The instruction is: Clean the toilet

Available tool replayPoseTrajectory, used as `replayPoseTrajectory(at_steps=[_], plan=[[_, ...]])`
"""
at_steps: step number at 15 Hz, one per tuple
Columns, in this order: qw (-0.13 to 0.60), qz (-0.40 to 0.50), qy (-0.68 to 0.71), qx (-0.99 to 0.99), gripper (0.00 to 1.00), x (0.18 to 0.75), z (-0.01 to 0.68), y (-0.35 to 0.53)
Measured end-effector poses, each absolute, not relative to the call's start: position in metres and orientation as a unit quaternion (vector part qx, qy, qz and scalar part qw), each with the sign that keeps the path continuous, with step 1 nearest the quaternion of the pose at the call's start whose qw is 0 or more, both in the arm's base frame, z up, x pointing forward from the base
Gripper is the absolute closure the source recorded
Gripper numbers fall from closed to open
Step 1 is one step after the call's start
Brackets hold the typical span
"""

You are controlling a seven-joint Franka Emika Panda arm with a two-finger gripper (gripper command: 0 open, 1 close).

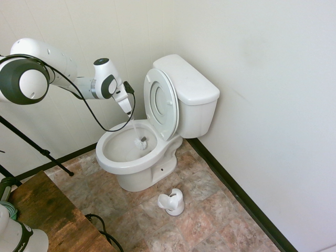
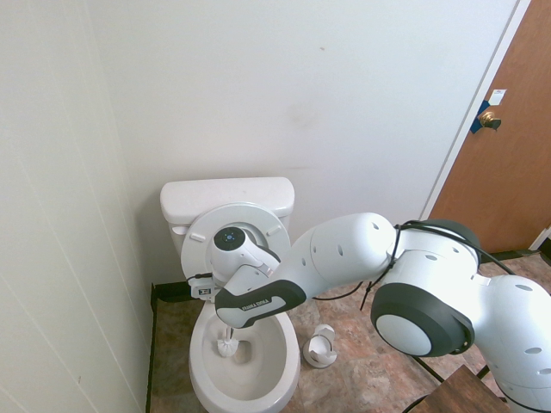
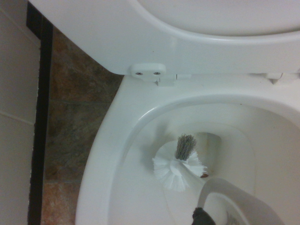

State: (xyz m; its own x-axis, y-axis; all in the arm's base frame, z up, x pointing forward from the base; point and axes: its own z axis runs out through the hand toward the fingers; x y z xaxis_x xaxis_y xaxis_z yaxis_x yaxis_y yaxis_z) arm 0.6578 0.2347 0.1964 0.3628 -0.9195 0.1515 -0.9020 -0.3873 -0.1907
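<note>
We found the large white glossy ceramic toilet point(image 1: 137, 157) standing in the corner against the wall, its ring seat and lid point(image 1: 160, 103) tipped up against the rectangular tank point(image 1: 191, 89), which left the oval bowl open to reach into; the white arm's tool point(image 1: 129, 111) hung over the bowl, pointing steeply down, pressed together on the slim white handle of a toilet brush point(image 1: 139, 143); we judged the handle was pinched near its top so that the wrist could stay clear of the rim while the bristle head worked low inside. In the wrist view the white-bristled head point(image 3: 178, 166) lay against the sloping inner wall of the bowl, just beside the drain opening, not in it; that placing suggested to us a scrubbing pass along the side of the bowl. The small white brush holder point(image 1: 171, 202) sat on the stone-patterned tile floor point(image 1: 210, 210) near the toilet's foot, well apart from the tool, handy, we supposed, for returning the brush.
</note>
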Motion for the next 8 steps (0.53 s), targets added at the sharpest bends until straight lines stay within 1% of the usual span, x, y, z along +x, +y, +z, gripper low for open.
replayPoseTrajectory(at_steps=[4, 8], plan=[[0.03, -0.117, 0.547, -0.829, 1.0, 0.649, 0.229, 0.236], [0.034, -0.104, 0.534, -0.839, 1.0, 0.615, 0.303, 0.242]])
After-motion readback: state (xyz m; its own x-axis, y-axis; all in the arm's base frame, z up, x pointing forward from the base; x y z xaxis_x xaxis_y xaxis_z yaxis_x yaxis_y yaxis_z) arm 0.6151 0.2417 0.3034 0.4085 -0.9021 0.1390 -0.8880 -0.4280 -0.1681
